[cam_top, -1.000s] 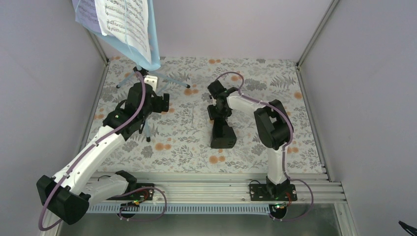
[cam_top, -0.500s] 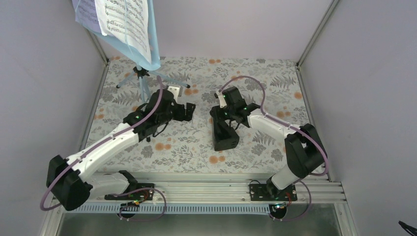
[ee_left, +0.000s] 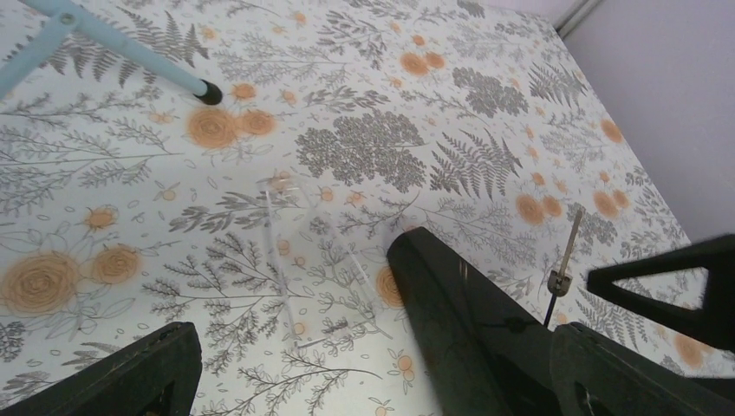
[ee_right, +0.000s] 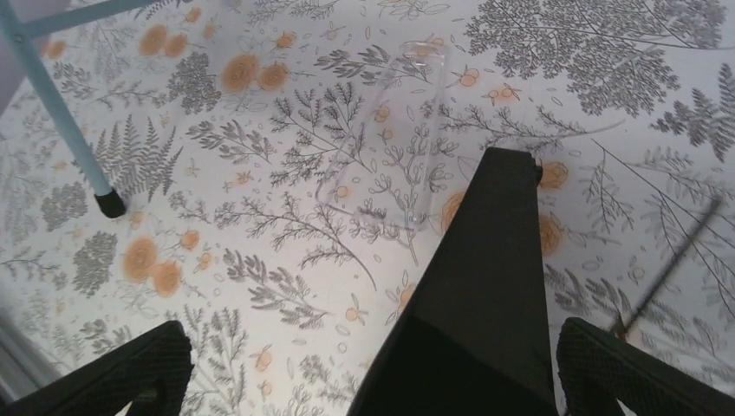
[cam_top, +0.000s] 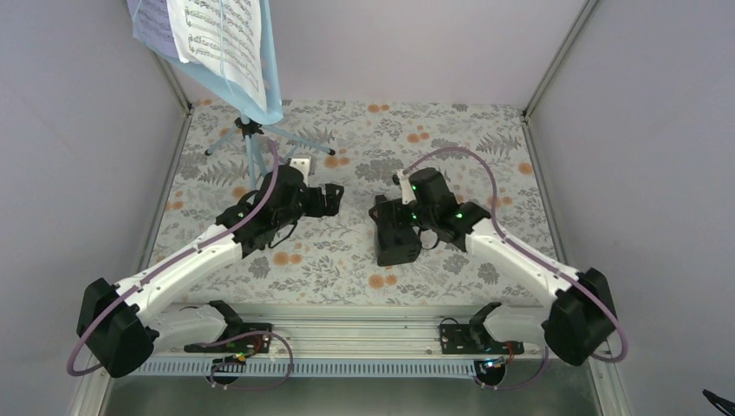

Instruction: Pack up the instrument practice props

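Observation:
The light blue music stand [cam_top: 260,78] rises at the back left with white and lavender sheet-music pages [cam_top: 217,35] on it; its thin legs [cam_top: 251,143] spread over the floral cloth. The black pyramid-shaped metronome [cam_top: 399,243] sits mid-table. Its thin pendulum rod [ee_left: 563,260] shows beside it. My right gripper [cam_top: 381,212] hovers over the metronome, open, and the black body [ee_right: 485,286] fills the space between its fingers [ee_right: 641,364]. My left gripper [cam_top: 332,195] is open left of the metronome [ee_left: 468,329], holding nothing.
A clear plastic cover [ee_left: 321,260] lies flat on the cloth between the two grippers, also seen as the clear cover [ee_right: 390,147] in the right wrist view. A stand leg's black foot [ee_right: 110,204] rests nearby. Grey walls enclose the table on three sides.
My left arm swung right from the stand's legs toward the metronome. My right arm rose on the metronome's right side and its gripper opened wide.

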